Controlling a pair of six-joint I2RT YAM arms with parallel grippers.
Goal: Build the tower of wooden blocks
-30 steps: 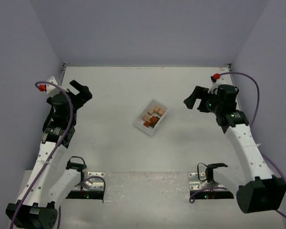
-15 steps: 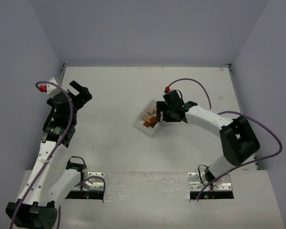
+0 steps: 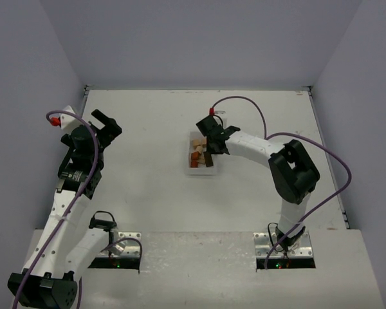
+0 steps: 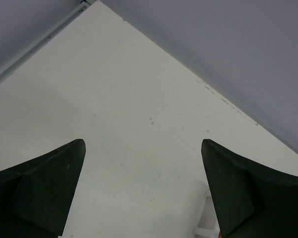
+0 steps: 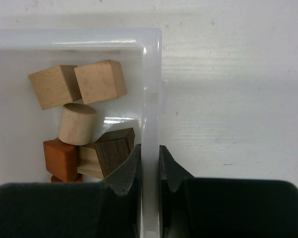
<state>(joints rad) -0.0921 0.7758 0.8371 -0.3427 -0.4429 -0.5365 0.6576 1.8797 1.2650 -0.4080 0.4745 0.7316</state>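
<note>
The wood blocks lie loose in a white plastic tray at mid-table; no tower stands. In the right wrist view I see two tan cubes, a tan cylinder, an orange-brown block and a dark brown block. My right gripper is shut on the tray's right wall, one finger inside and one outside. It shows over the tray's right side from above. Far to the left, my left gripper hangs open over bare table, nothing between its fingers.
Grey walls close in the table at the back and on both sides. A purple cable arches over the right arm. A corner of the white tray peeks in at the bottom of the left wrist view.
The right arm swung in from the far right to the tray and its jaws shut on the tray's wall. The tray turned from slanted to nearly straight. The left arm barely moved.
</note>
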